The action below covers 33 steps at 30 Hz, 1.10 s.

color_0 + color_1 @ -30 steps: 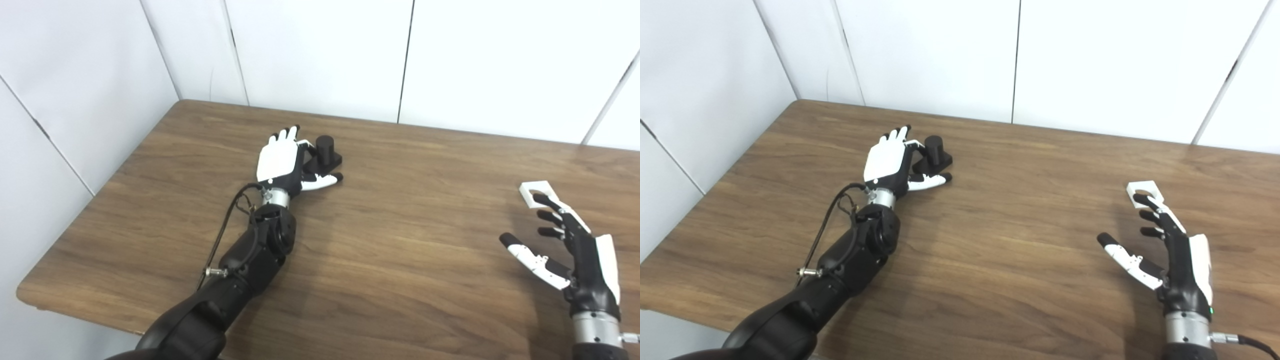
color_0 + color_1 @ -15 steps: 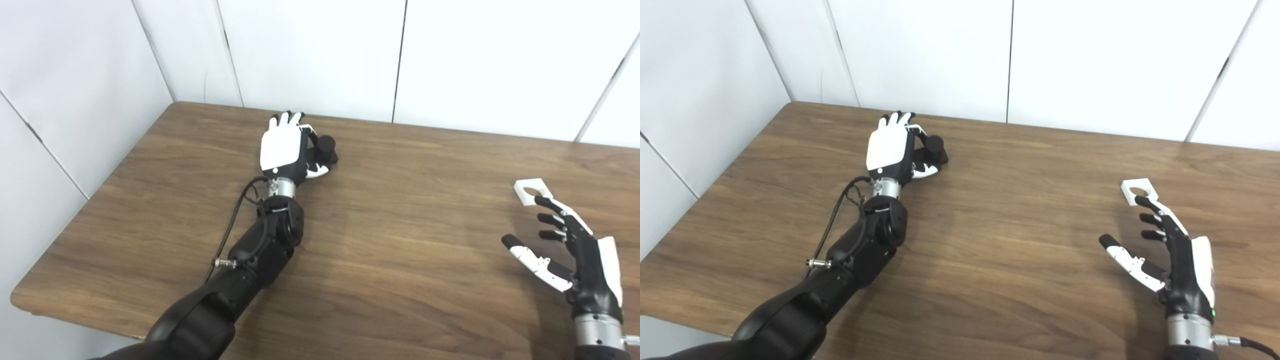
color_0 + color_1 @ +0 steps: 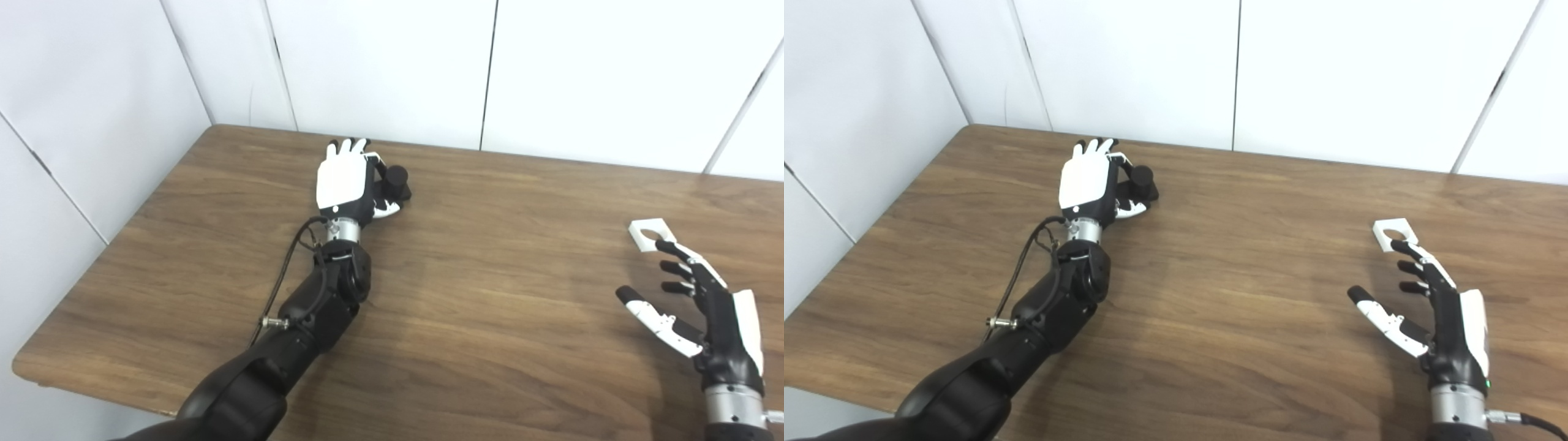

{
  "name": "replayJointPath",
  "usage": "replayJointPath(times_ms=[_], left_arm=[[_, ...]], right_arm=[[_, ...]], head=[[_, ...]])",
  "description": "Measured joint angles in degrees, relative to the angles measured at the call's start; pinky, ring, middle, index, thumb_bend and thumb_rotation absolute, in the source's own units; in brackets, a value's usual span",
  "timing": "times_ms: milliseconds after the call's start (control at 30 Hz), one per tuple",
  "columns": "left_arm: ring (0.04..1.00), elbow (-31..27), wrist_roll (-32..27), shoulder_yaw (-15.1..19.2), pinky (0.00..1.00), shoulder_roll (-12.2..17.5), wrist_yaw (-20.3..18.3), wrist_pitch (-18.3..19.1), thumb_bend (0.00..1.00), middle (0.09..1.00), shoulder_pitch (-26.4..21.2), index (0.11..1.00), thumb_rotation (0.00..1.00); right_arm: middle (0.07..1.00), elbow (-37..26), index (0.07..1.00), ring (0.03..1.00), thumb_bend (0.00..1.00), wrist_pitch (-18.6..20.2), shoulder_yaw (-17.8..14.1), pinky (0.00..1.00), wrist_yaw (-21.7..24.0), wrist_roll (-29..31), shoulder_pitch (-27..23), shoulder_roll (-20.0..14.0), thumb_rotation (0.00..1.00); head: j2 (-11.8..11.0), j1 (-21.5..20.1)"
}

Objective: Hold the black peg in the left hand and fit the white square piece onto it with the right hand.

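The black peg (image 3: 397, 181), a short cylinder on a square base, is near the back of the wooden table (image 3: 490, 275), left of centre. My left hand (image 3: 343, 184) is closed around it from the left, with the thumb tucked under the base, and the peg looks tilted in the grip. The white square piece (image 3: 652, 234) with a round hole lies flat at the right. My right hand (image 3: 704, 312) is open, fingers spread, just in front of the piece. Its longest fingertip reaches the piece's near edge. It holds nothing.
White wall panels (image 3: 380, 61) close off the table at the back and the left. The table's front left corner (image 3: 24, 361) and front edge are near my left arm. A cable (image 3: 285, 269) loops beside the left wrist.
My left hand has closed its thumb on the peg's base and tipped the peg up, moving slightly away from me. The right hand has barely moved. The camera shifted a little.
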Motion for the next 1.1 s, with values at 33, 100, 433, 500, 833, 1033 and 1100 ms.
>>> replayJointPath(times_ms=[33, 100, 433, 500, 833, 1033, 1100], left_arm=[[0.949, -0.1, 0.0, 0.0, 1.00, 0.1, -0.4, 0.0, 0.51, 0.898, 0.0, 0.481, 0.08], [0.952, -1.5, -0.7, 0.2, 1.00, 0.3, -1.7, -0.4, 0.51, 0.901, 0.4, 0.482, 0.08], [0.993, -13.0, -11.5, 3.4, 0.99, -0.6, -11.1, -5.6, 0.51, 0.921, 7.3, 0.487, 0.09], [0.999, -15.0, -11.9, 3.4, 1.00, -1.3, -12.6, -5.8, 0.51, 0.926, 8.4, 0.488, 0.09], [1.000, -21.9, -11.8, 2.5, 1.00, -2.5, -16.5, -6.5, 0.83, 0.943, 12.9, 0.546, 0.40], [1.000, -24.8, -12.4, 1.7, 1.00, -3.2, -18.9, -8.8, 0.86, 0.957, 16.9, 0.561, 0.44], [1.000, -26.0, -12.7, 1.7, 1.00, -3.3, -19.6, -9.0, 0.86, 0.962, 17.8, 0.566, 0.44]], right_arm=[[0.854, 0.0, 0.788, 0.787, 0.70, 0.0, 0.0, 0.69, 0.0, 0.0, 0.0, 0.0, 0.44], [0.855, 0.0, 0.790, 0.787, 0.71, 0.2, 0.0, 0.70, 0.0, 0.0, 0.0, 0.0, 0.45], [0.853, -0.3, 0.790, 0.781, 0.70, 1.4, -0.1, 0.69, 0.0, -1.0, 0.1, -0.1, 0.42], [0.852, -0.3, 0.787, 0.785, 0.70, 1.4, -0.1, 0.69, 0.0, -1.0, 0.1, -0.1, 0.42], [0.861, -1.2, 0.793, 0.796, 0.71, 2.4, 0.0, 0.71, 0.2, -1.1, 0.2, 0.2, 0.47], [0.856, -1.7, 0.789, 0.789, 0.72, 3.2, 0.4, 0.70, 0.2, -2.0, 0.2, 0.5, 0.48], [0.854, -1.7, 0.789, 0.792, 0.73, 3.3, 0.5, 0.71, 0.2, -2.3, 0.2, 0.8, 0.48]], head=[[0.0, 0.0], [0.2, -0.9], [0.6, -2.7], [0.7, -3.0], [1.6, -5.8], [2.0, -8.2], [2.1, -8.8]])
